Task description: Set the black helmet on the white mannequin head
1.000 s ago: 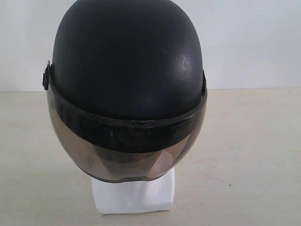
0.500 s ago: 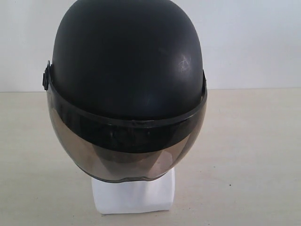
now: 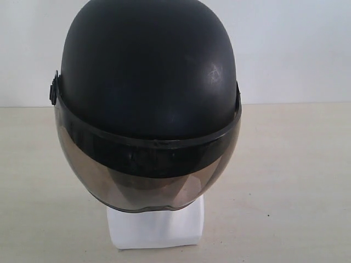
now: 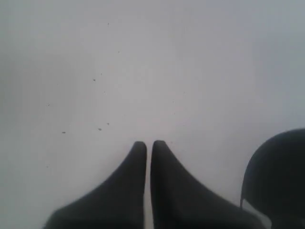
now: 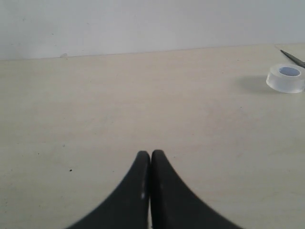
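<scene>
The black helmet (image 3: 148, 71) sits over the white mannequin head in the exterior view, its smoky visor (image 3: 145, 178) down across the face. Of the head only the white blocky base (image 3: 156, 227) shows below the visor. Neither arm appears in the exterior view. In the left wrist view my left gripper (image 4: 148, 143) is shut with nothing between its fingers, and a dark rounded edge of the helmet (image 4: 281, 176) shows to one side. My right gripper (image 5: 150, 153) is shut and empty above the bare beige tabletop.
A roll of clear tape (image 5: 285, 78) lies on the beige table (image 5: 143, 105) in the right wrist view, with a thin dark tool tip (image 5: 293, 58) beside it. A white wall (image 3: 296, 49) stands behind the table.
</scene>
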Tool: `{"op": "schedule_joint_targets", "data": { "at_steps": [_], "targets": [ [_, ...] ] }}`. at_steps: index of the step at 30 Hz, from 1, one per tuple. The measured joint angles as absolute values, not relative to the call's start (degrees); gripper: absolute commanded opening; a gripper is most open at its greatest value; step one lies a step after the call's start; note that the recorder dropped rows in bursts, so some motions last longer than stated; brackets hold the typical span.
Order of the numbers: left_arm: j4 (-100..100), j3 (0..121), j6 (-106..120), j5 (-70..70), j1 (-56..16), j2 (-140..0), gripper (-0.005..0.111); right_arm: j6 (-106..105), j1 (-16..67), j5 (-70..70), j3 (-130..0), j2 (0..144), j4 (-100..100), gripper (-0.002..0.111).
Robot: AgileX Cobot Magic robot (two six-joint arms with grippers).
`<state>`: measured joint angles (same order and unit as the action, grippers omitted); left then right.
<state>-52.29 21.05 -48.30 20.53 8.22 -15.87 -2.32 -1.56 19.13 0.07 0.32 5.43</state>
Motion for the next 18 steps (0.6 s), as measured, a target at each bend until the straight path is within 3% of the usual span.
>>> {"op": "schedule_joint_targets", "data": {
  "at_steps": [3, 9, 18],
  "targets": [
    [-48.5, 18.8, -40.4, 16.2, 5.9, -16.2, 0.004, -2.3, -1.6, 19.0, 0.1, 0.3, 5.4, 0.000],
    [-11.7, 13.2, -8.0, 6.5, 5.2, -16.2, 0.004, -2.3, -1.6, 19.0, 0.1, 0.3, 5.4, 0.000],
    [-4.3, 8.6, 0.6, -4.3, 5.7, -6.9, 0.004, -2.3, -1.6, 19.0, 0.1, 0.3, 5.4, 0.000]
  ]
}}
